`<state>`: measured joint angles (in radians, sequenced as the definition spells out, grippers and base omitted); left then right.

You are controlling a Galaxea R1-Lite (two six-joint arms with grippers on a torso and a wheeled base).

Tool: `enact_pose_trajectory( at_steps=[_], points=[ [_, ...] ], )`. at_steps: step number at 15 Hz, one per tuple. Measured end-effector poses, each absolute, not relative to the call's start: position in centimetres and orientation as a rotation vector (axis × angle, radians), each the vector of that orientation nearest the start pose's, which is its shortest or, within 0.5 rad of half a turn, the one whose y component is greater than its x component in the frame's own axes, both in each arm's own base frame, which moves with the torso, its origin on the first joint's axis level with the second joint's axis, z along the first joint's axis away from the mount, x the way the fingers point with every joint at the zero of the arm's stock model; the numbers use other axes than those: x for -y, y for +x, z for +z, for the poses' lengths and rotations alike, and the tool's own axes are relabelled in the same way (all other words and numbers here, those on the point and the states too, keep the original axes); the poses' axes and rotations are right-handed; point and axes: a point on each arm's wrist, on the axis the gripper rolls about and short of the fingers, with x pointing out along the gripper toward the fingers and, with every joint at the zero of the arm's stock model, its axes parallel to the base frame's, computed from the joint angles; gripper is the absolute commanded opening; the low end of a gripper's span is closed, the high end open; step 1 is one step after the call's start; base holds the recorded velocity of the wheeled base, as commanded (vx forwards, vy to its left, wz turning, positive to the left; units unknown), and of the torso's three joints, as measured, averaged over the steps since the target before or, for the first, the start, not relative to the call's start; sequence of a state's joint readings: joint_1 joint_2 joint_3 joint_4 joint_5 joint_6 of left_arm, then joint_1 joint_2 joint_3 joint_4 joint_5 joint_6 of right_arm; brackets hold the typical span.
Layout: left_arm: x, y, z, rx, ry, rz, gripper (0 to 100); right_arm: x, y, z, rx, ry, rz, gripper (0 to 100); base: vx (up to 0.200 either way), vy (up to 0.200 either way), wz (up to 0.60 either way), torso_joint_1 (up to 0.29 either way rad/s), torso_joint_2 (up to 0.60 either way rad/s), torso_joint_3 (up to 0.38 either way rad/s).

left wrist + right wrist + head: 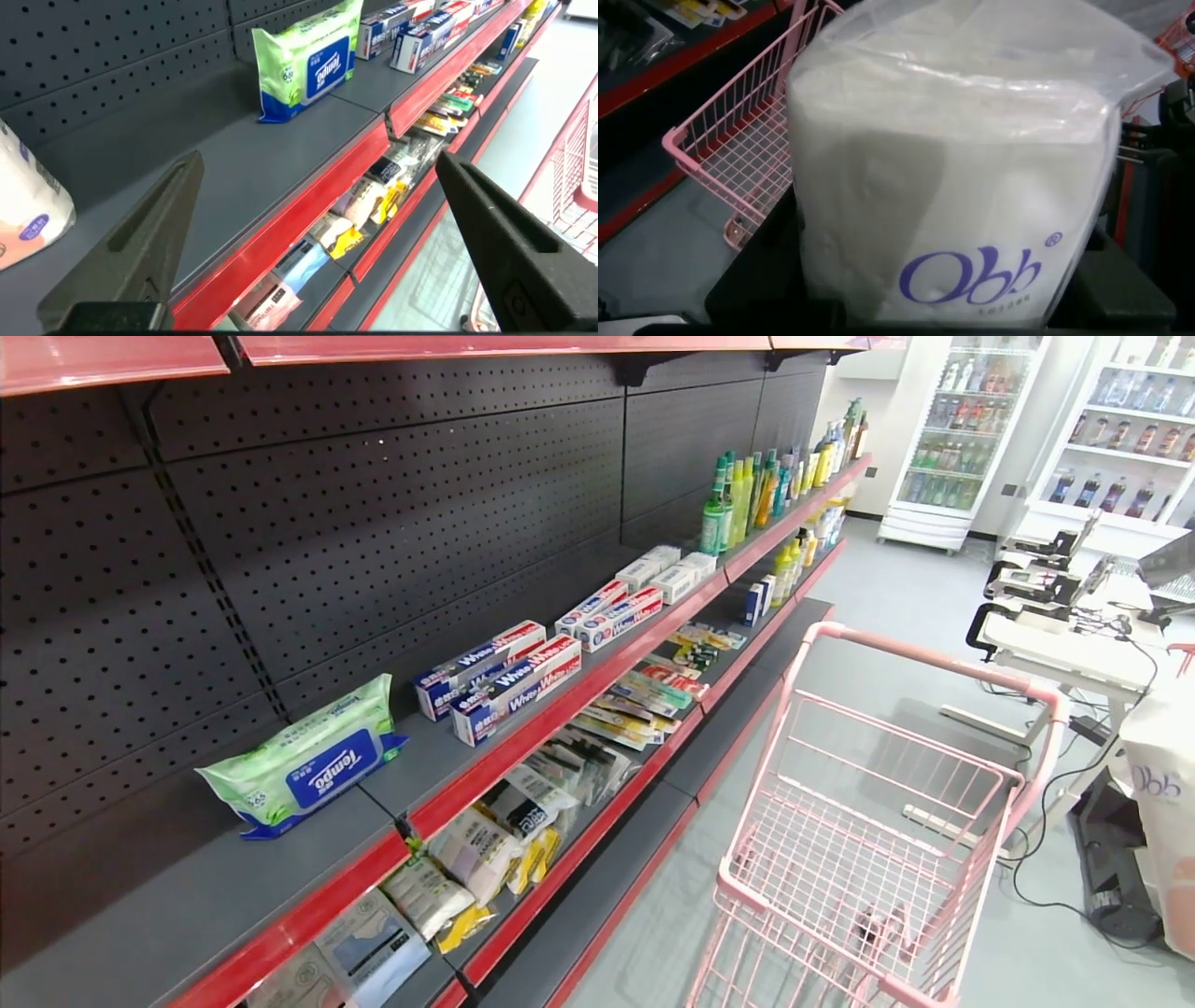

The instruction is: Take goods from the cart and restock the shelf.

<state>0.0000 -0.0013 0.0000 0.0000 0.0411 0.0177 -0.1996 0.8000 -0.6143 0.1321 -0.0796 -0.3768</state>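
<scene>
"Holding anything, that right gripper (pixel 943 301)?"

"Yes. Its dark fingers (pixel 757 285) sit closed against both sides of a tissue pack (pixel 952 159), a white block in clear plastic with blue lettering low on the front."

"Where is the pack?"

"Up off the floor, on the robot's right. It is just beyond the right rim of the pink cart (pixel 920 656) and well apart from the shelf (pixel 187 887)."

"And the left gripper (pixel 318 159)?"

"Spread wide with nothing between the two fingers. It hangs over the grey shelf board, close to the red front edge, touching nothing that I can make out."

"What lies around it?"

"A green and blue pack of wipes (pixel 303 761) stands on that board against the pegboard back. Toothpaste boxes (pixel 513 686) line up farther along. On the other side of the gripper, a white wrapped roll pack (pixel 23 205) sits on the same board."
</scene>
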Motion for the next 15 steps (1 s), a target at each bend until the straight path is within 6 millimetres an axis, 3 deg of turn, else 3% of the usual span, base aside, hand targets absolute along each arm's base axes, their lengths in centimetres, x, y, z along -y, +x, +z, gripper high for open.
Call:
enact_pose_trajectory(
  at_steps=[15],
  points=[
    [-0.09,-2.29,7.55,0.001,0.018,0.041,100,1.6,7.03,22.07,-0.373,-0.349,-0.211,0,0.0,0.0,0.0,0.085,-0.17,-0.085]
  ],
)
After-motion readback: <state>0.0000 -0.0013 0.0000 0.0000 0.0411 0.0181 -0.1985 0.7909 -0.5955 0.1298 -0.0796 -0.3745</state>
